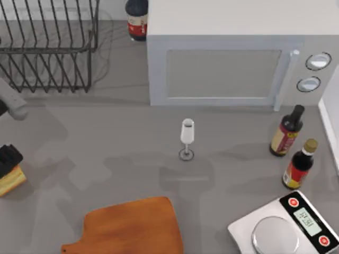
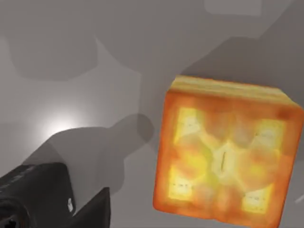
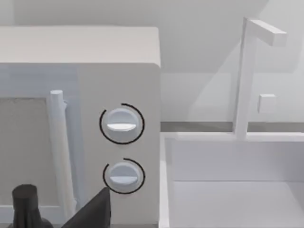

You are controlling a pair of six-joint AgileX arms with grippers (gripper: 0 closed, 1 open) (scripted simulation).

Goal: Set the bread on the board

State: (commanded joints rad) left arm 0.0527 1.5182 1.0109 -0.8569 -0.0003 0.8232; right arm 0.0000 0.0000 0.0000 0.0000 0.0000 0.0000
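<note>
Top view: the left gripper (image 1: 9, 159) sits at the far left edge of the tabletop (image 1: 106, 137), a dark block directly over the bread (image 1: 11, 181), which pokes out just beneath it on the side nearer the board (image 1: 130, 227). Whether the fingers are clamped on the bread or merely above it I cannot tell here. The board lies well away from the fingers, toward the near edge and rightward, its handle tab pointing to the left. The left arm is plainly the nearer one. Left wrist view: the bread (image 2: 225, 152) shows its broad toasted face, squarish, no clear long axis, offset to one side of the dark finger (image 2: 52, 199); the one finger seen stands apart from the slice, not touching it, so the grip state stays unreadable. Right wrist view: the right arm is parked by the microwave (image 3: 95, 118), a dark fingertip (image 3: 92, 211) at the frame edge; its finger spacing I cannot tell. Judged: the move turns on carrying rightward and nearward to the board.
</note>
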